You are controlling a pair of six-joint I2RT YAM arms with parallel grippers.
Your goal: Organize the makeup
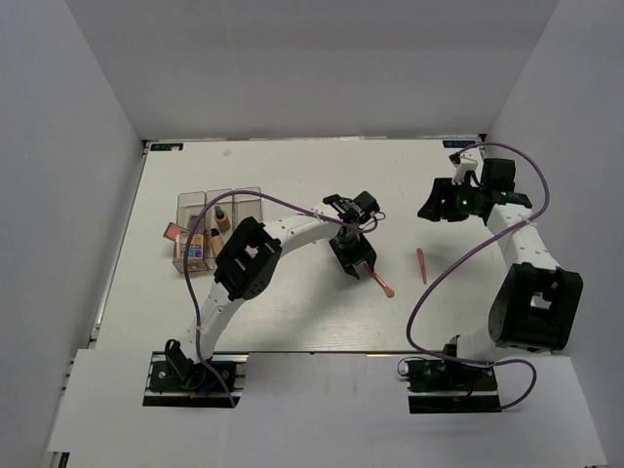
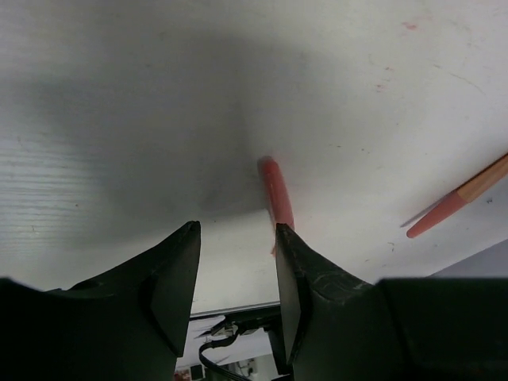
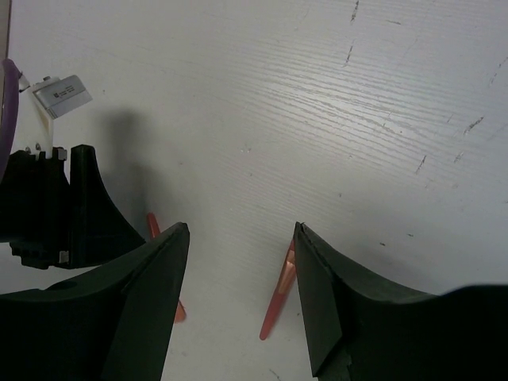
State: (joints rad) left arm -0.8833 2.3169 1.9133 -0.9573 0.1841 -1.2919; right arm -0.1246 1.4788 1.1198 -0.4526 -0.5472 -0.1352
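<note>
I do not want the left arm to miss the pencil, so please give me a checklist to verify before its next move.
1. Left gripper open: ok.
2. Nearer pencil centred between its fingers: not ok, it lies beside one finger, off-centre.
3. Second pencil apart from the nearer one: ok.
4. Right gripper open and holding nothing: ok.
5. The two grippers apart in the top view: ok.
6. Room for pencils in the clear box: cannot tell.

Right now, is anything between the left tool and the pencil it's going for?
Nothing visible. The left tool hangs open over bare table, and the pink-red pencil lies just ahead by one finger, off centre.
</note>
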